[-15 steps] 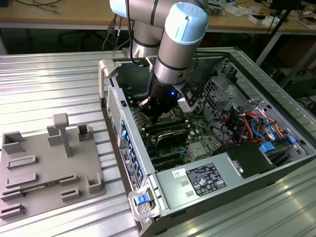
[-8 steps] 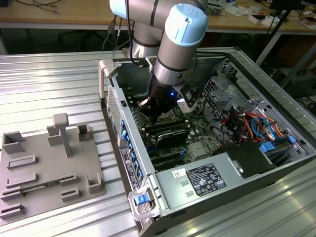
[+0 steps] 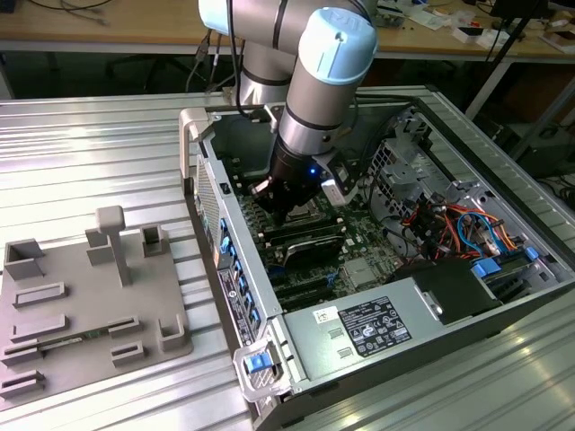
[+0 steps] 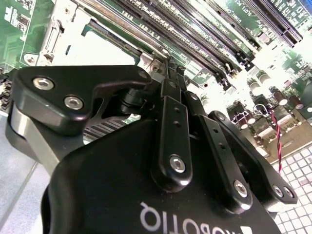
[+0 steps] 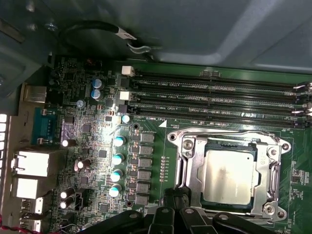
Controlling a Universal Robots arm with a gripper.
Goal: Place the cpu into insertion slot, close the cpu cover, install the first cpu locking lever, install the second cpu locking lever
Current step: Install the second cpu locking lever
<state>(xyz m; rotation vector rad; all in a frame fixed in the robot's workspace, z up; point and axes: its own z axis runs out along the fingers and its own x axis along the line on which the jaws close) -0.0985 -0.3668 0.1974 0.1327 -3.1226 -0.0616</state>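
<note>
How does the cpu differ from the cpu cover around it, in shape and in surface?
In the first wrist view the cpu is a solid square plate, while the cpu cover is an open frame with a large window through its middle. The cpu has a dull, flat grey top; the cpu cover is brighter and shinier, with bolts at its corners. The cpu lies inside the window; the cpu cover surrounds it. Both are metallic, squarish, and lie flat on the green board.

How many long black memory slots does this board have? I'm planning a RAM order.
4 show in the first wrist view, in parallel rows on the green board beside the cpu: slots at and. The frame edge cuts off their far ends; more may lie beyond.
</note>
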